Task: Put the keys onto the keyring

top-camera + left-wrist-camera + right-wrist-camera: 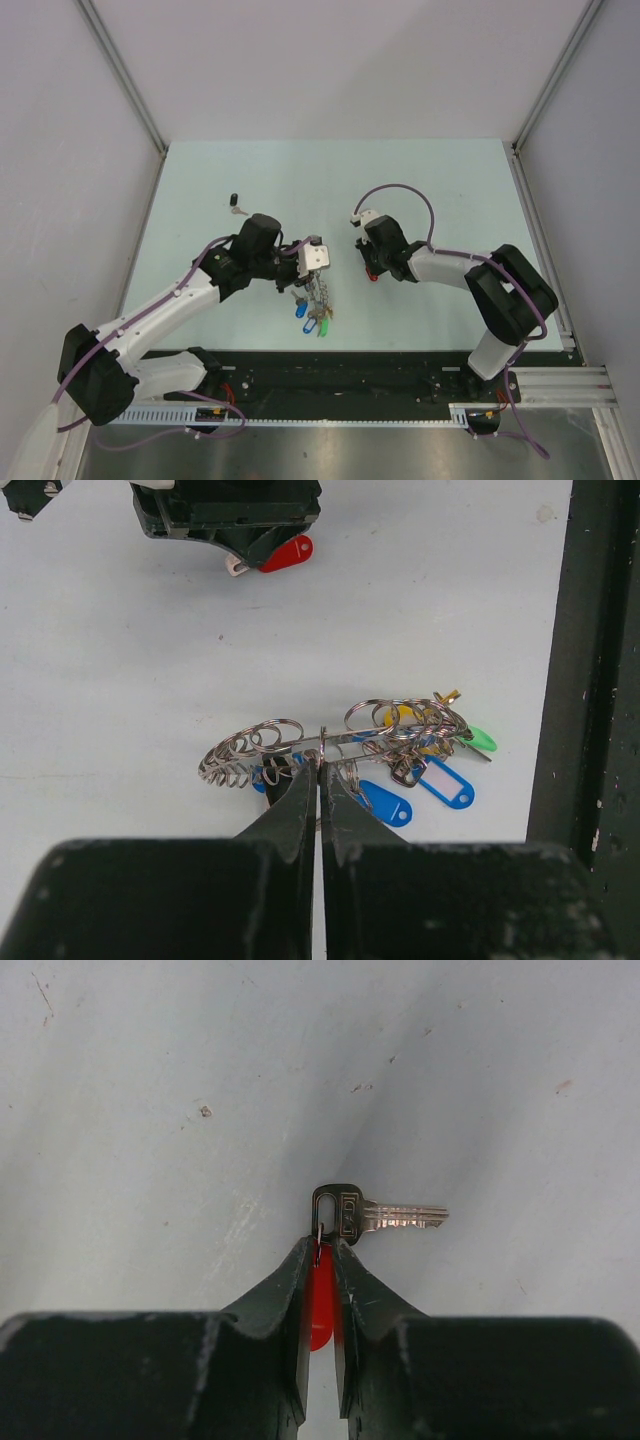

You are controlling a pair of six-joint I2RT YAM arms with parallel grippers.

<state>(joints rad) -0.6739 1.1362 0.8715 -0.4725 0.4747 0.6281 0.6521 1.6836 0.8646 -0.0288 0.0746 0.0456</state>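
Hanging edge-on from the shut left jaws, the keyring (330, 738) sat a little left of the middle of the worktop (440, 180), toward its near edge. It was a thin wire hoop crowded with small split rings (272, 734) and tagged keys (447, 782) in blue, green and yellow that trailed to one side. It looked stiff but light, and the fringe would likely swing and tangle, so the bare wire where the left jaws pinched it seemed the sound place to hold. Just right of it, nearer the middle, the red-tagged key (380, 1217) stuck out ahead of the right jaws, which were narrowed onto its red tag (320, 1305). The metal blade was probably slippery and free to pivot on its little link, so a grip closer to the bow might steady it. Another small dark-headed key (237, 204) lay well apart toward the far left corner.
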